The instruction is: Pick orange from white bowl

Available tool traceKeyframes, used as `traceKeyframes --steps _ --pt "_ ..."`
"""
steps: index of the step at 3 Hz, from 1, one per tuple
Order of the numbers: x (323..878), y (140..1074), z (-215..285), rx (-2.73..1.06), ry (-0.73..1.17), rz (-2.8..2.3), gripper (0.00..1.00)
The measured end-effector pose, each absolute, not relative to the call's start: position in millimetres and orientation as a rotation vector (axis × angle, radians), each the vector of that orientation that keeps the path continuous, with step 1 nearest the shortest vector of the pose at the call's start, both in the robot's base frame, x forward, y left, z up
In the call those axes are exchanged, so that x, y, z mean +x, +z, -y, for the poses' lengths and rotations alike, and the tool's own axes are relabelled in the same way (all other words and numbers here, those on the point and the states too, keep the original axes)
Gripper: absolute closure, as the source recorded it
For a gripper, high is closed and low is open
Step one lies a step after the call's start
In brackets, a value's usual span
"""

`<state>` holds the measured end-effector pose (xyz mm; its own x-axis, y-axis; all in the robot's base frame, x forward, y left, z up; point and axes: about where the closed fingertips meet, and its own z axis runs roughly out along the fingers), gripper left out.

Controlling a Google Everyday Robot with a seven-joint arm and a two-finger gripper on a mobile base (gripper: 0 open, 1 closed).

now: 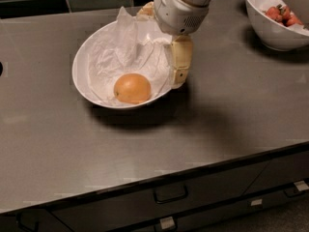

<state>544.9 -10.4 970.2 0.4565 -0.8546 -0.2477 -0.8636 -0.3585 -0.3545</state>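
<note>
The orange [132, 88] lies in the front part of the large white bowl [82, 83], on the crumpled white paper [125, 52] that lines it. My gripper [161, 45] hangs over the bowl's right back side and is open. One cream finger [180, 62] reaches down just outside the bowl's right rim, to the right of the orange. The other finger [145, 8] shows partly behind the paper at the bowl's back edge. The gripper holds nothing and the orange sits apart from both fingers.
A smaller white bowl [275, 33] with red fruits stands at the back right of the dark counter [217, 129]. Drawers with handles [170, 195] run below the counter's front edge. A dark tiled wall runs along the back.
</note>
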Motion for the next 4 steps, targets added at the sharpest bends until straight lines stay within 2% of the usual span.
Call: traceKeyframes --steps 1,2,4 --pt "555 969 -6 -2.319 0.042 -1.396 0.00" --pt "564 962 -22 -2.360 0.083 -1.361 0.08" --pt "562 943 -34 -2.394 0.170 -1.344 0.14"
